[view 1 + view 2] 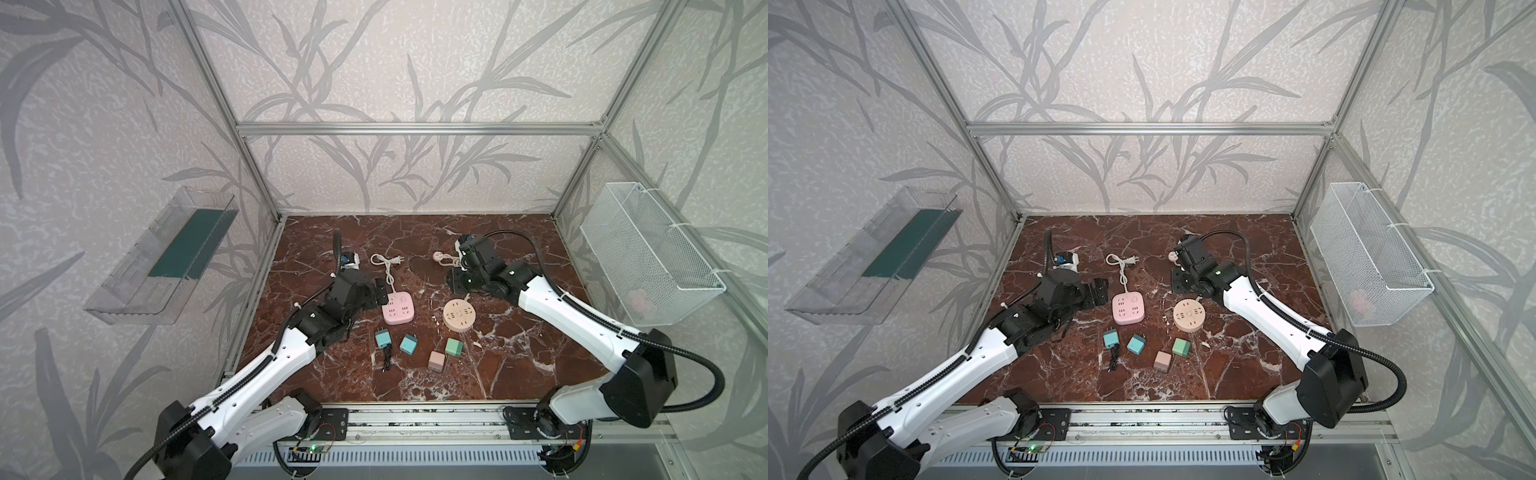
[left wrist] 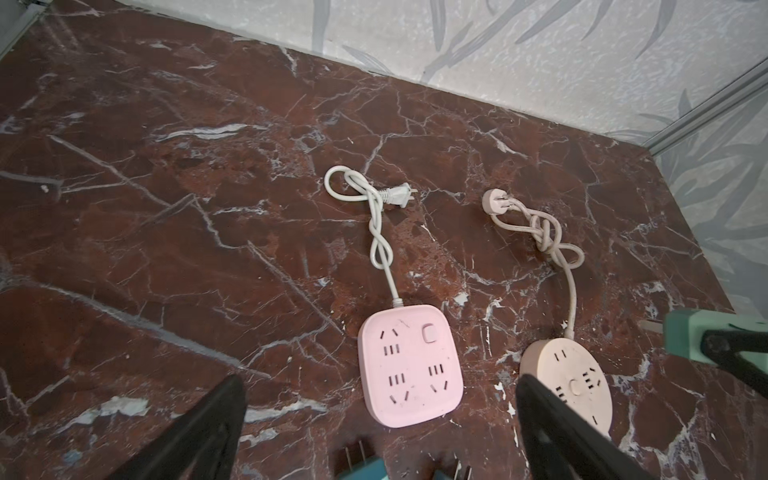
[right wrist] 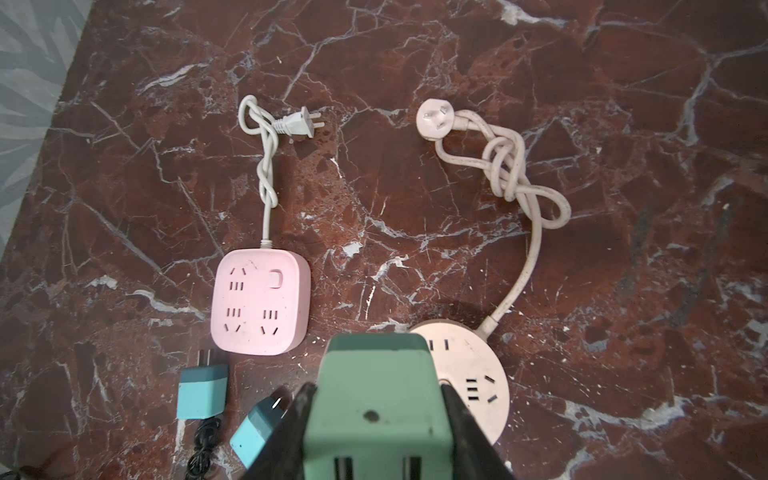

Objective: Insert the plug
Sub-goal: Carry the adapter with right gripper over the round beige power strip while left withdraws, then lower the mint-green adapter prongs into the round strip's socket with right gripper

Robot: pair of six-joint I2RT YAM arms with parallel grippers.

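Left gripper (image 2: pixel 378 382) spread, right gripper (image 3: pixel 376 399) pinching the green plug (image 3: pixel 374 361) — we square it over the round socket (image 3: pixel 478 365) and push straight down

The tabletop (image 3: pixel 623 124) is dark red-brown marble, veined white. Between the right end effector's (image 3: pixel 376 399) black fingers (image 3: pixel 463 424) is a mint-green plug (image 3: pixel 374 365). Ahead of it lie a pink square socket (image 3: pixel 259 301) with a white cord (image 3: pixel 266 224) and a beige round socket (image 3: pixel 469 374). Beside it lie two teal plugs (image 3: pixel 202 390). The walls (image 1: pixel 415 62) carry grey leaves on off-white.
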